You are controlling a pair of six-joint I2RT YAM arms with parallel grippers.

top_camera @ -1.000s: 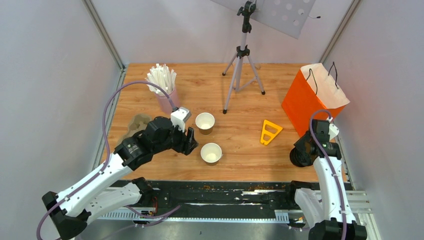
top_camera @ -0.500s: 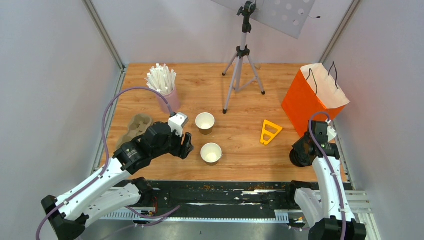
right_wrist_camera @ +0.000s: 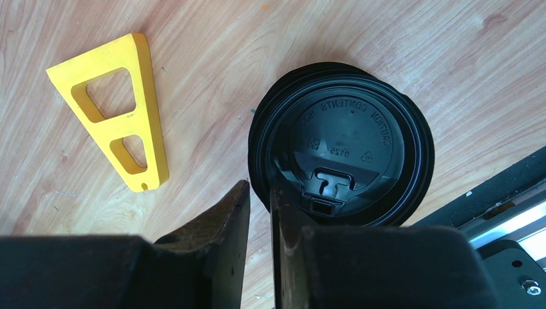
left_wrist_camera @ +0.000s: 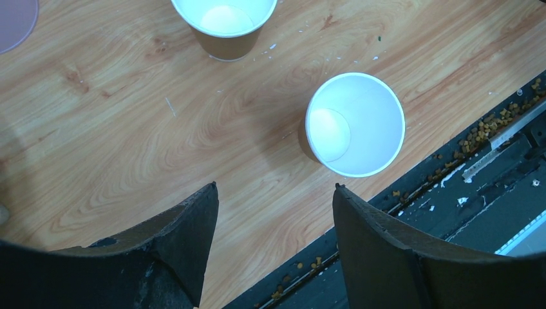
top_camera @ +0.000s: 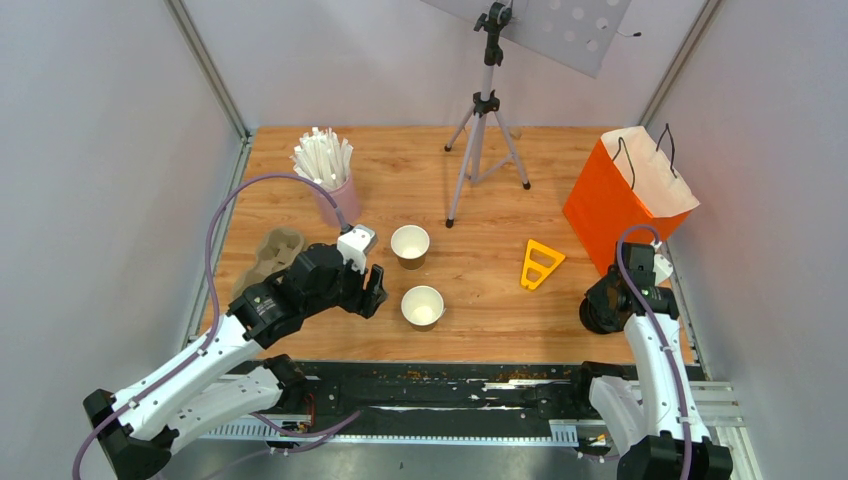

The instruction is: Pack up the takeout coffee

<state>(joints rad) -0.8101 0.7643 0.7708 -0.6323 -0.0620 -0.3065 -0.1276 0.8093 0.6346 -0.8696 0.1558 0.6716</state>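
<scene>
Closest to me, by the near right corner of the table (top_camera: 500, 300), my right gripper (right_wrist_camera: 259, 190) is down at the black lid (right_wrist_camera: 348, 138), which lies flat on the wood. My fingers there are almost together. The lid's rim runs into the thin slit between them, but I cannot tell whether I have bitten it yet. What I see looks like more than one rim stacked, so I should pinch only the top edge and lift straight up, gently. That way I take one lid and do not drag the pile.

My left gripper (left_wrist_camera: 273, 193) hangs wide open and empty over the wood, just left of the near cup (left_wrist_camera: 355, 124). The far cup (left_wrist_camera: 224, 19) stands a little beyond it toward the middle of the table, and the two do not touch. The coffee to pack should be one of these two. Both look white inside from here, and I see no dark liquid in either, so I would check that before closing. I should take the cup low on its wall with a soft squeeze and keep it upright.

The yellow wedge (right_wrist_camera: 122, 109) lies just beyond the lid. The orange bag (top_camera: 620, 200) stands open at the right edge, farther back.
</scene>
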